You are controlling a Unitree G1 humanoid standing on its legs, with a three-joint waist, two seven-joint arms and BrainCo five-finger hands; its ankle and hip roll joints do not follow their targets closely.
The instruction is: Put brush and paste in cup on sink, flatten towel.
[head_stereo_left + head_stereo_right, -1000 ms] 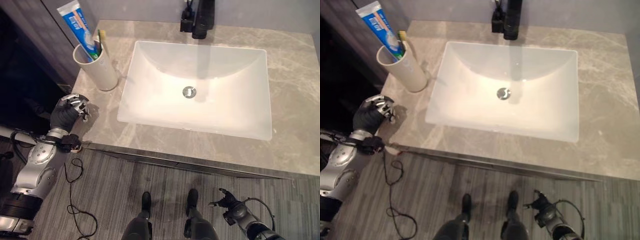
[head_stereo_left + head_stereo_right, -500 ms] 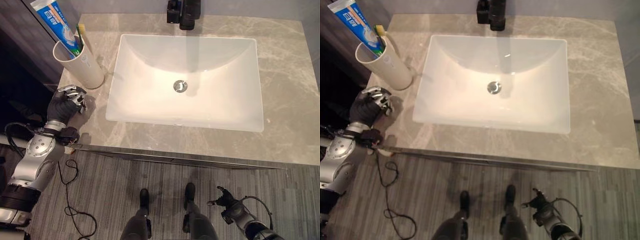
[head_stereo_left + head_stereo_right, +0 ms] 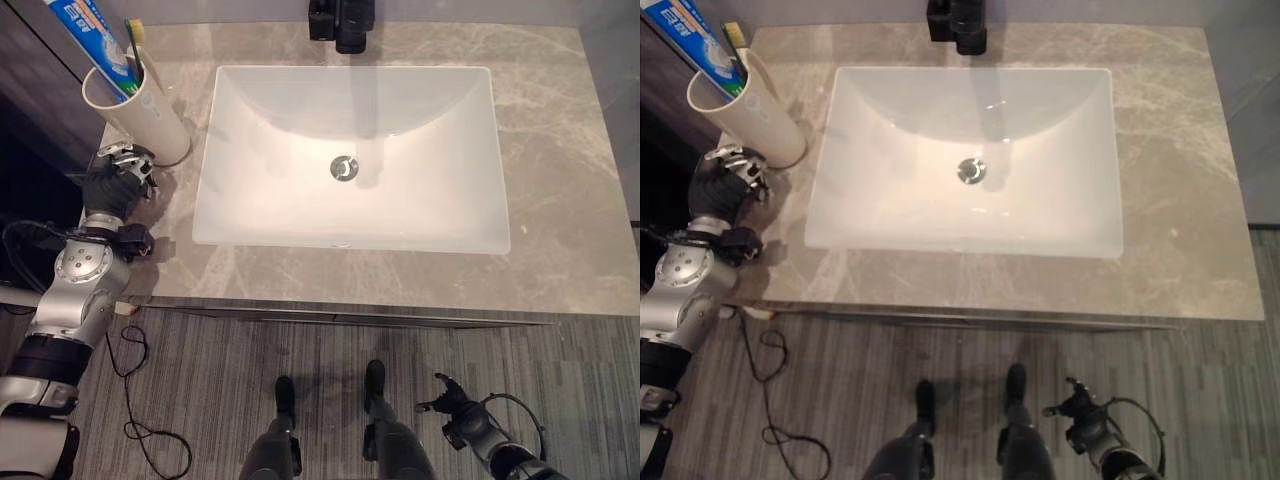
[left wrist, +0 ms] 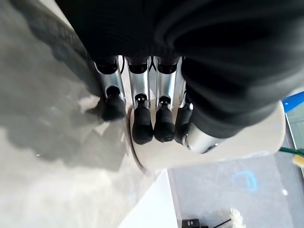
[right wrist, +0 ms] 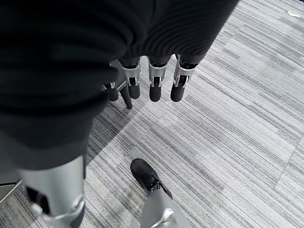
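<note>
We found the toothpaste tube (image 3: 92,40), white and blue with a red band and pale lettering too small for us to read, standing upright in the cup (image 3: 140,112). The toothbrush (image 3: 133,42), green-stemmed with a yellowish head, stood beside the tube in that same cup. The cup was white and cylindrical, with a small faint mark near the rim, and it rested on the countertop (image 3: 560,200) at the back left corner, just beside the basin (image 3: 420,210).

We observed the left hand (image 3: 115,178) on the countertop directly in front of the cup. In its wrist view the fingers (image 4: 142,123) were curled nearly closed, their dark tips lying against the lower wall of the cup without curling round it. The right hand (image 3: 1077,410) hung low over the floor (image 3: 560,380), well apart from the counter, with its fingers (image 5: 154,85) spread loosely and holding nothing.

The countertop was grey-beige veined stone. The basin was a white rectangle with a round metal drain (image 3: 343,167) and a black faucet (image 3: 341,22) at its rear edge. The floor was grey striped carpet.
</note>
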